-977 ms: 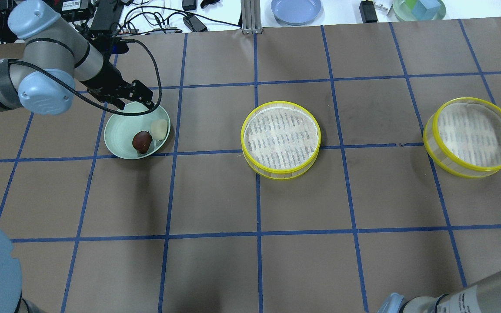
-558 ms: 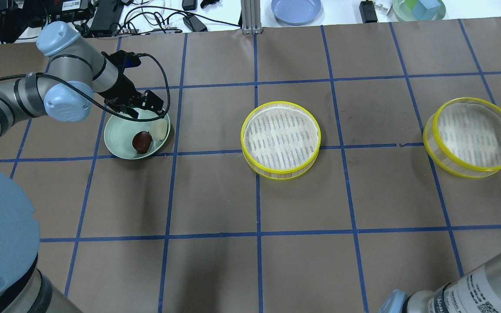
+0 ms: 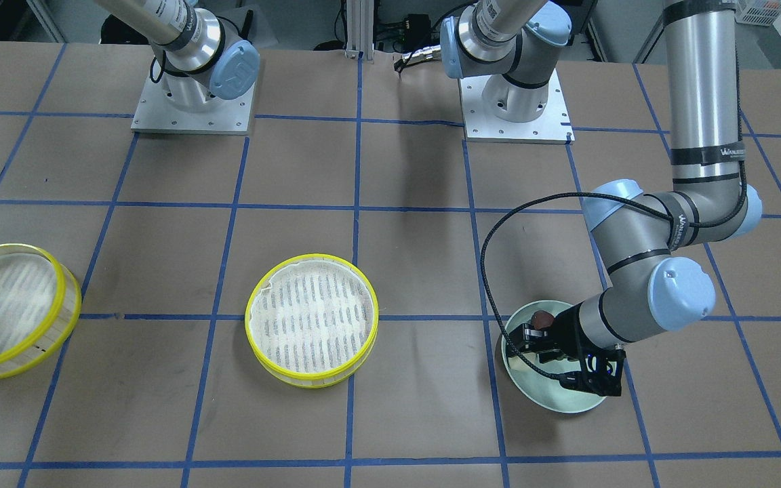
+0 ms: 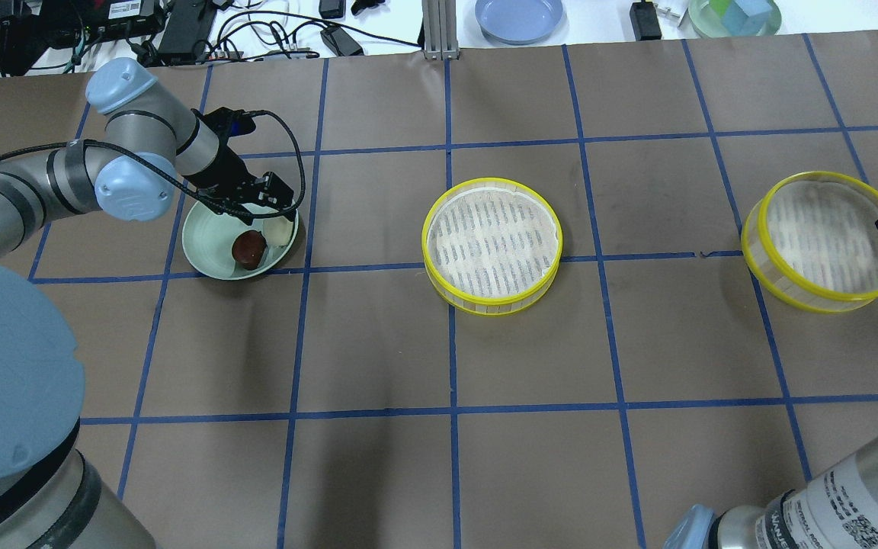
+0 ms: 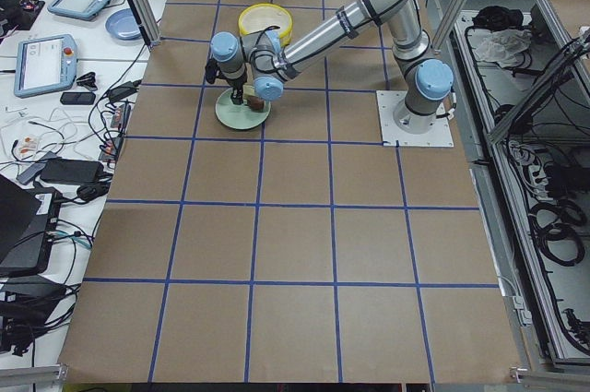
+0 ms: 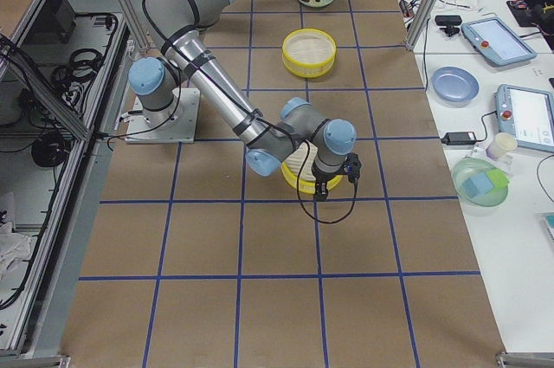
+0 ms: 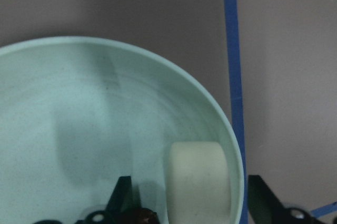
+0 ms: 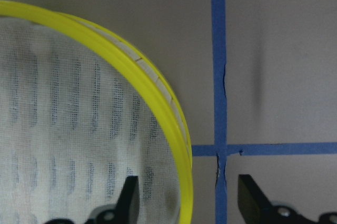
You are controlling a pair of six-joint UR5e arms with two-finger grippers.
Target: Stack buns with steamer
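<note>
Four fixed exterior views, two close wrist-mounted.

The left arm's end effector [image 5: 237, 96] hangs over the green plate [image 5: 227, 116]

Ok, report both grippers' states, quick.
Left gripper: open, fingers either side of the white bun, not gripping it.
Right gripper: open, straddling the rim of the tray.
</note>
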